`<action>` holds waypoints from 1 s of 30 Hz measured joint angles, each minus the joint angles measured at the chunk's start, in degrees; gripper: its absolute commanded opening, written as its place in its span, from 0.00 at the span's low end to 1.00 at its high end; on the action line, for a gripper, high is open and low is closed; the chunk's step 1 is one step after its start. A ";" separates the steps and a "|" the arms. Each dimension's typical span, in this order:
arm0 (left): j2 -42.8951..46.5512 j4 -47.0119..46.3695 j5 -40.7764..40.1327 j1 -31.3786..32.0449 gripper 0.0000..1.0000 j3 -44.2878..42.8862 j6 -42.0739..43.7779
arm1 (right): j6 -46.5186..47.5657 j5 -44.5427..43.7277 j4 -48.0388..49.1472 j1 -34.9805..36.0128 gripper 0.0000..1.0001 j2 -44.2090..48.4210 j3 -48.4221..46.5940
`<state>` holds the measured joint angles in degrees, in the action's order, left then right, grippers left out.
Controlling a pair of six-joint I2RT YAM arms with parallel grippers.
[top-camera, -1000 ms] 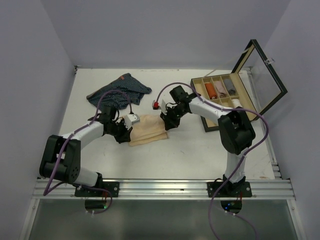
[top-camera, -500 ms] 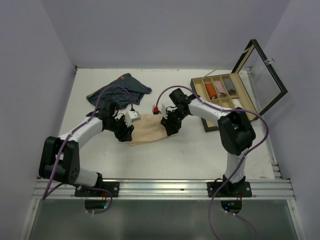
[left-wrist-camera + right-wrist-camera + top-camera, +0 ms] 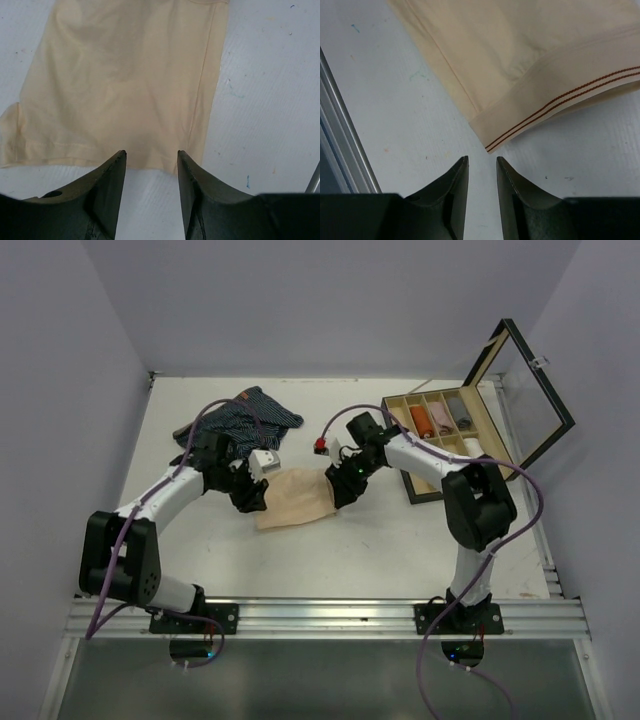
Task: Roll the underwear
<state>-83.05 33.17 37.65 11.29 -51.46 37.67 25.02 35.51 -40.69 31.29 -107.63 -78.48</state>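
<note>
Lying flat mid-table, beige underwear between both arms. Left gripper released, jaws apart, tips at the hem edge, holding nothing. Right gripper released, tips just short of the red-stitched waistband corner. Bare table on the near side.

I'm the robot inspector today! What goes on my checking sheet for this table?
Surface: white table, a few tiny colour specks.
Job's things: beige underwear lying flat, not rolled; navy striped underwear crumpled at the far side.
Clutter: wooden box, glass lid up, rolled cloths in its compartments.
Pincers: left pincer open at the beige hem; right pincer open at its stitched corner; both hold nothing.
Cables: purple cables loop along both arms.
Surroundings: plain pale walls, metal rail at the near edge.
</note>
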 measured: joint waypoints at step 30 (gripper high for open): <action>-9.27 -9.11 -1.90 -1.25 0.50 -7.02 -3.34 | -30.56 8.57 12.28 -8.83 0.43 -5.05 -2.89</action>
<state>-92.31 24.05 35.75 10.04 -58.48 34.33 -5.54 44.07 -28.40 22.46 -112.68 -81.36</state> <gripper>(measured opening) 0.489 0.418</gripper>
